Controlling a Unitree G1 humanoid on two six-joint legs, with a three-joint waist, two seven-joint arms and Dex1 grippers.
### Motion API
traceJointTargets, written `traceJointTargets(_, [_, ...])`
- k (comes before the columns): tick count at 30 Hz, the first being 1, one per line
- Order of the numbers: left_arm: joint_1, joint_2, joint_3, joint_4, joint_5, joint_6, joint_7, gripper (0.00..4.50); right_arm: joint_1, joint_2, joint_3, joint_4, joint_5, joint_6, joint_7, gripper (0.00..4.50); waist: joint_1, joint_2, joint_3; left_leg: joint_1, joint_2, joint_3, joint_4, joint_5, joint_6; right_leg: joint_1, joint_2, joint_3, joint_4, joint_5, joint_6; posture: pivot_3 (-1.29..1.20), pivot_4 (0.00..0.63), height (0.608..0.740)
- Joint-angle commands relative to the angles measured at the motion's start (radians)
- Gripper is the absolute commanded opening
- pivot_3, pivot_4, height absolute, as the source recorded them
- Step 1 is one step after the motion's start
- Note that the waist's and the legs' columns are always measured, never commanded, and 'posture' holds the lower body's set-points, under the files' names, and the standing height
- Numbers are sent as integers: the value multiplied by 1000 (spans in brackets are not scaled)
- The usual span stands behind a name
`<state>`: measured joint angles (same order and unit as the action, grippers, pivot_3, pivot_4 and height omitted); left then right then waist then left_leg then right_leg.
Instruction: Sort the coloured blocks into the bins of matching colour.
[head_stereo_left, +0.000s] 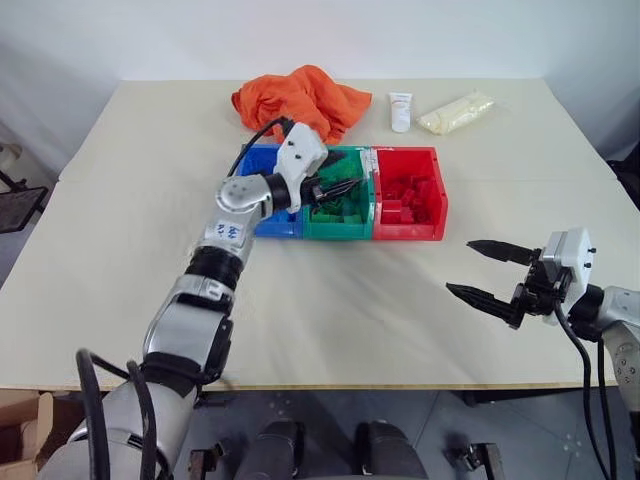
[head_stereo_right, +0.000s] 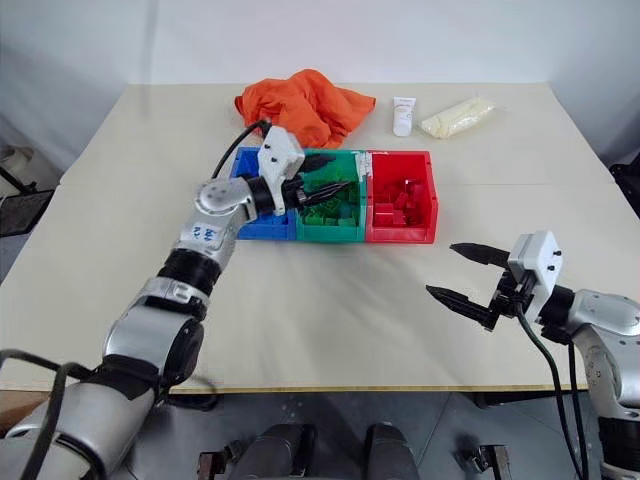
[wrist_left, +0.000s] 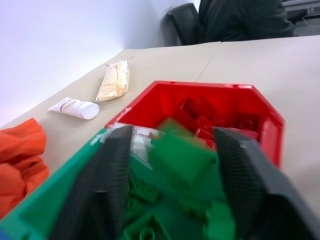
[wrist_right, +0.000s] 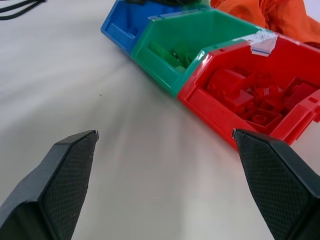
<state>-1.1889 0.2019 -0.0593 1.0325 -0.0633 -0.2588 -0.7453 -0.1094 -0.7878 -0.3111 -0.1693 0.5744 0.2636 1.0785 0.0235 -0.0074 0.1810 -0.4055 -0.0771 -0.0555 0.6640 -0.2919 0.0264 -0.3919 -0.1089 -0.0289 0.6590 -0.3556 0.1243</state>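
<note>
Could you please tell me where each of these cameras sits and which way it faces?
Left and right eye views: on the head, looking forward and down over both arms at the table and bins.
Left wrist view: looks along the left gripper, a green block between its fingers over the green bin.
Right wrist view: looks along the open right gripper at the bins.
All share the red bin.

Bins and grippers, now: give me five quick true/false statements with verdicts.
1. The left gripper is over the green bin. True.
2. The red bin sits between the blue and green bins. False: the green bin is in the middle, the blue bin on its other side.
3. The right gripper has its fingers spread with nothing between them. True.
4. The orange cloth lies inside the red bin. False: it lies on the table behind the bins.
5. A green block shows between the left gripper's fingers. True.
</note>
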Motion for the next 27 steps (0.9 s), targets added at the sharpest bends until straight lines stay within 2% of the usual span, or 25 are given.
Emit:
traceJointTargets(1, [-51,8,5,79,37,-71,31,3984,9,-1,-37,-48,23,0,-16,4500,-1,0,0,0,0,0,0,0,0,0,0,1,0,0,0,0,150,740])
traceJointTargets(2, [-54,12,10,84,35,-78,15,4252,10,-2,-38,-49,24,0,-16,4500,-1,0,0,0,0,1,0,0,0,-1,0,1,0,0,0,0,150,740])
traceJointTargets(6, [-44,40,44,51,-4,-62,-50,4252,-2,-12,-32,-29,19,-5,-3,4500,1,0,0,0,0,1,0,0,0,-1,0,1,1,0,0,0,150,740])
traceJointTargets(10, [47,112,104,-138,-96,35,-159,4252,-62,-20,-1,17,11,-8,29,4500,-7,0,0,0,1,1,0,0,0,-1,0,1,1,0,0,0,150,740])
traceJointTargets(13, [197,199,137,-397,-206,255,-265,4252,-115,-27,28,72,-5,-15,65,4500,-17,1,0,0,2,0,0,0,0,-1,0,3,1,0,0,0,150,740])
traceJointTargets(17, [431,329,191,-759,-324,503,-283,4252,-184,-41,60,153,-26,-28,122,4500,-30,1,0,1,2,-1,0,0,0,-1,0,9,1,0,0,0,150,740])
traceJointTargets(19, [544,394,227,-883,-369,543,-316,4252,-218,-48,76,201,-37,-39,155,4500,-29,1,0,0,2,-1,0,0,0,-1,-1,11,1,0,0,0,150,740])
traceJointTargets(23, [701,497,297,-981,-413,604,-332,4252,-279,-62,114,302,-73,-66,217,4500,-19,1,-1,1,2,-4,1,0,0,0,-1,11,-1,0,0,0,150,740])
traceJointTargets(27, [864,578,387,-1009,-443,584,-390,4252,-338,-80,155,420,-128,-112,282,4500,-21,1,-1,1,1,-5,0,0,0,1,-2,11,-2,0,0,0,150,740])
